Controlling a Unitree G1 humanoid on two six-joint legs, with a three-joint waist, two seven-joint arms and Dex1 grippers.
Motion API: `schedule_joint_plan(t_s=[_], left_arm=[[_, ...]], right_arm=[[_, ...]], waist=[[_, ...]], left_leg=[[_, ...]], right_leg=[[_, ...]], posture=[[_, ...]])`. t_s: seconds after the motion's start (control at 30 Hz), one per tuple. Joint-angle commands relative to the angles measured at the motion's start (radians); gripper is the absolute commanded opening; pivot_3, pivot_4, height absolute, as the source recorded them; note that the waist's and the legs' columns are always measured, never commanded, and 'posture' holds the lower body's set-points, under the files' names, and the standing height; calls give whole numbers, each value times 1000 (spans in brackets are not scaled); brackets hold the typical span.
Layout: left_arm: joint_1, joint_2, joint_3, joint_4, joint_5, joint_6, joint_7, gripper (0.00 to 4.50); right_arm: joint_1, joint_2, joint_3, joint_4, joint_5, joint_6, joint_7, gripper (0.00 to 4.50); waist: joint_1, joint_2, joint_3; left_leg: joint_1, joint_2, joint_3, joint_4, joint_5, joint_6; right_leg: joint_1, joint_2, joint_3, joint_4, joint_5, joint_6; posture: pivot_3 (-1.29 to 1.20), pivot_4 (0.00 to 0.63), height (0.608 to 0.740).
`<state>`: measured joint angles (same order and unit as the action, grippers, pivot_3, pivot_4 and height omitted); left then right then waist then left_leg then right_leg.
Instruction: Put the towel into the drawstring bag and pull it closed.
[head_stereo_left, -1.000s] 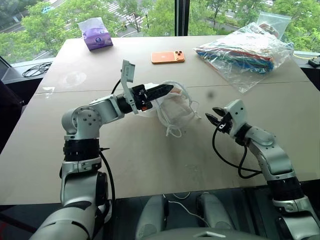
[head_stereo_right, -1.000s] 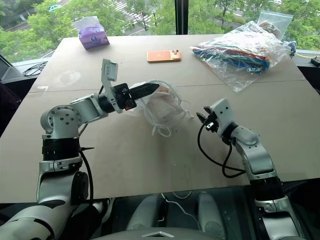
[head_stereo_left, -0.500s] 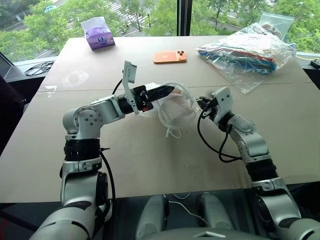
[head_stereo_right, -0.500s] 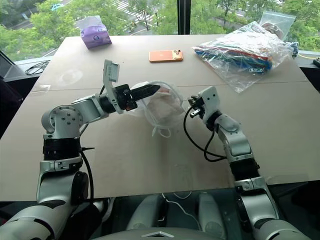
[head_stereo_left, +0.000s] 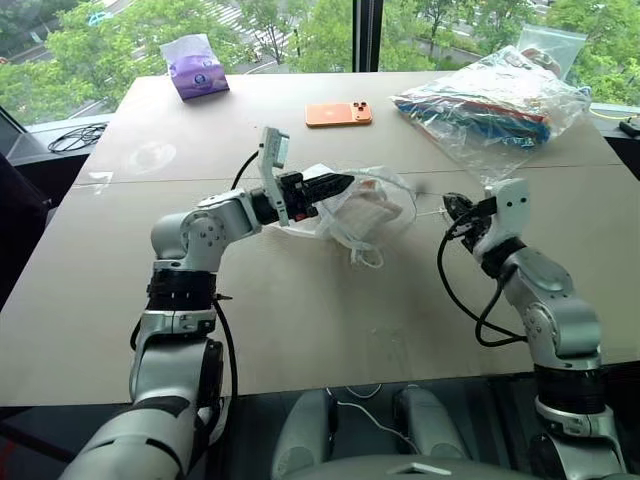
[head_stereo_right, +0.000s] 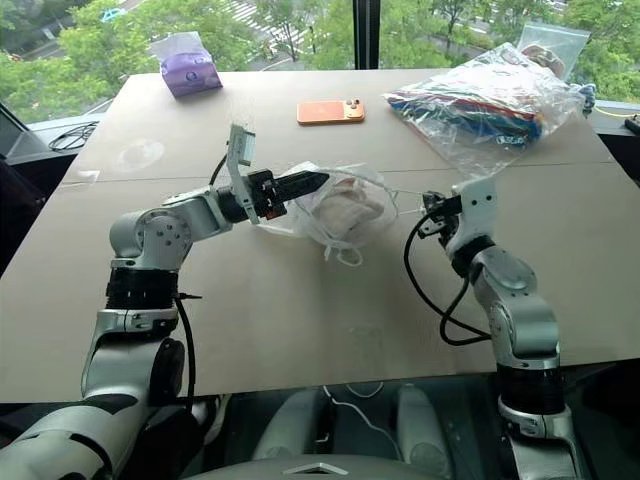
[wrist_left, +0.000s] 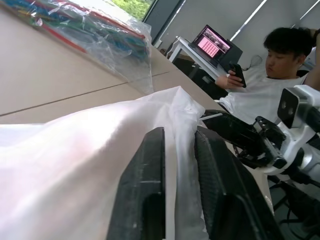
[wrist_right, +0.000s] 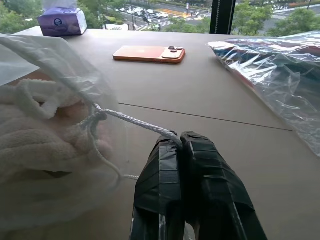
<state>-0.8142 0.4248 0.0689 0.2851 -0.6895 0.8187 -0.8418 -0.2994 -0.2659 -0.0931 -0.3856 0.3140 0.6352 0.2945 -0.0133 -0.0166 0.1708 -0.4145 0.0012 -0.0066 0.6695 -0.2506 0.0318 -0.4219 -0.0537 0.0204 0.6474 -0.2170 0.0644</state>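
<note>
The drawstring bag (head_stereo_left: 345, 222), thin white and semi-sheer, lies at the middle of the table with the off-white fluffy towel (head_stereo_left: 378, 197) inside it. My left gripper (head_stereo_left: 340, 184) reaches in level from the left and is opening around a fold of the bag's fabric (wrist_left: 176, 150) near its mouth. On the right, my right gripper (head_stereo_left: 455, 212) is shut on the bag's white cord (wrist_right: 130, 121). The cord runs taut from the gathered mouth to the fingertips (wrist_right: 172, 145). The towel (wrist_right: 35, 145) shows through the fabric.
An orange phone (head_stereo_left: 338, 114) lies behind the bag. A purple tissue pack (head_stereo_left: 194, 68) stands at the far left. A big clear plastic bag (head_stereo_left: 495, 100) of colourful items lies at the far right. A person (wrist_left: 280, 65) sits beyond the table's right side.
My right gripper closed in on the bag, shut on the cord, then drew back to the right, pulling it taut. The bag stretched and shifted rightward. My left gripper moved slightly to the right.
</note>
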Motion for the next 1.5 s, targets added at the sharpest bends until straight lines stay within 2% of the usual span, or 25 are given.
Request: schedule_joint_plan(t_s=[0.03, 0.07, 0.13, 0.17, 0.23, 0.33, 0.6, 0.67, 0.73, 0.87, 1.07, 1.17, 1.27, 1.37, 1.5], left_arm=[[-65, -23, -22, 46, 71, -117, -34, 2790], [-69, -27, -23, 52, 80, -128, -40, 3255], [-47, -10, -1, -18, 13, -60, -96, 4192], [-36, -1, 8, -48, -17, -27, -119, 4428], [28, 57, 6, -168, -88, 74, -180, 4428], [108, 122, -9, -286, -123, 143, -203, 4428], [262, 192, 78, -541, -219, 284, -54, 4428], [326, 154, 70, -629, -213, 261, 18, 4428], [371, 69, 59, -687, -196, 231, 133, 4428], [467, 18, -5, -754, -96, 106, 178, 4428], [545, -78, 101, -816, -174, -17, 232, 4428], [602, -31, 138, -845, -226, 11, 219, 4428], [679, 36, 98, -875, -221, 31, 194, 4428], [715, 40, 59, -880, -226, 25, 199, 4428], [738, 40, -4, -857, -159, -39, 179, 4428]], right_arm=[[-17, -10, -28, -98, 52, 98, -25, 0], [-20, -10, -29, -104, 56, 111, -30, 0], [-28, -10, -32, -108, 59, 136, -48, 0], [-31, -11, -33, -110, 61, 144, -54, 0], [-42, -6, -35, -112, 67, 157, -66, 0], [-53, 4, -36, -115, 79, 168, -77, 0], [-52, 13, -27, -105, 83, 160, -83, 0], [-51, 15, -25, -101, 84, 156, -83, 0], [-50, 19, -19, -100, 84, 154, -82, 0], [-46, 19, -10, -99, 81, 152, -78, 0], [-43, 15, -16, -99, 87, 152, -75, 0], [-40, 17, -16, -96, 89, 151, -75, 0], [-42, 19, -13, -91, 91, 150, -75, 0], [-46, 18, -10, -86, 91, 148, -73, 0], [-53, 16, -12, -84, 91, 148, -75, 0]], waist=[[0, 0, 0], [0, 0, 0], [-3, 0, 0], [-5, 0, 0], [-12, 0, 0], [-24, 0, 0], [-21, 0, 0], [-21, 0, 0], [-17, 0, 0], [-5, 0, 0], [0, 1, -1], [-2, 1, -1], [-6, 1, -1], [2, 1, -1], [0, 1, -1]], left_leg=[[0, 0, 0, 0, 0, 0], [0, 0, 0, 0, 0, 0], [0, 0, 0, 0, 0, 0], [0, 0, 1, 0, 0, 1], [0, 1, 1, 0, 0, 0], [0, 3, 1, -1, 0, 0], [0, 3, 0, 0, -1, 1], [0, 3, 0, 0, -1, 1], [0, 3, 0, 0, -1, 1], [0, 3, 0, 0, 0, 1], [1, 3, 1, 0, 0, 1], [1, 3, 1, 0, -1, 1], [1, 3, 1, 0, -1, 1], [1, 3, 1, 0, -1, 1], [2, 3, 0, 1, -1, 1]], right_leg=[[0, 0, 0, 0, 0, 0], [0, 0, 0, 0, 0, 0], [0, 0, 0, 0, 0, 0], [0, 0, 0, 0, 0, 0], [-1, 0, 1, -1, 0, 0], [-1, 0, 1, -1, 0, 0], [0, 0, 1, 0, 0, 0], [0, 0, 1, 0, 0, 0], [0, -1, 1, 0, 0, 0], [0, -1, 1, 0, 0, 0], [0, 0, 1, 1, 0, -1], [0, -1, 1, 1, 0, -1], [0, 0, 2, 1, 0, -1], [0, 0, 1, 0, 0, -1], [3, 0, 1, -2, 0, -1]], posture=[[0, 150, 740], [0, 150, 740], [0, 150, 740], [0, 150, 740], [0, 150, 740], [0, 150, 740], [0, 150, 740], [0, 150, 740], [0, 150, 740], [0, 150, 740], [0, 150, 740], [0, 150, 740], [0, 150, 740], [0, 150, 740], [0, 150, 740]])
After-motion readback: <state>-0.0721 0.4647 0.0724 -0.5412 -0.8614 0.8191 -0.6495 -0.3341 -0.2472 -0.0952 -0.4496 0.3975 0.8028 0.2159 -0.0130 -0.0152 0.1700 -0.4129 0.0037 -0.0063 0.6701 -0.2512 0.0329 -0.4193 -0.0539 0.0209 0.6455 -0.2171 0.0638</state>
